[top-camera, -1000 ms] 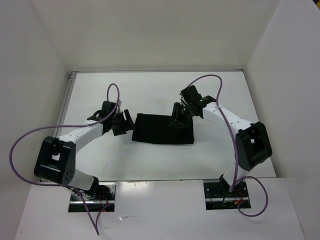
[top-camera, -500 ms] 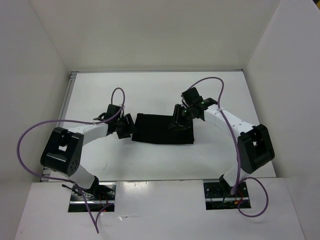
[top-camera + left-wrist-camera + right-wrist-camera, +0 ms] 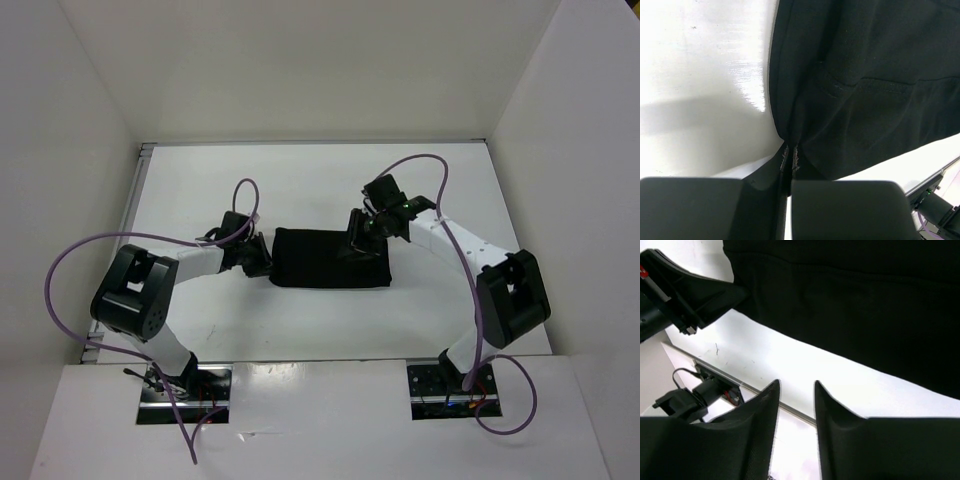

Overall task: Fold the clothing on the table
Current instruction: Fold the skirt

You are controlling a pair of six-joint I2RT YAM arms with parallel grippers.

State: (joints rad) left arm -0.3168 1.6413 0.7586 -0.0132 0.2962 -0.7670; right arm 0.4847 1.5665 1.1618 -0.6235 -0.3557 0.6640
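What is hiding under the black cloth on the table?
The clothing lies flat on the white table, which shows all around it. Anything beneath the fabric is covered, so I cannot tell. The left gripper pinches its edge.

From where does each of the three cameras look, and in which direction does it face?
Top external: above and behind the arms, looking down on the table; both arms show, flanking the clothing.
Left wrist: low on the left gripper, shut on the clothing's edge.
Right wrist: behind the open right gripper, facing clothing and table.
Both wrist views share the clothing.
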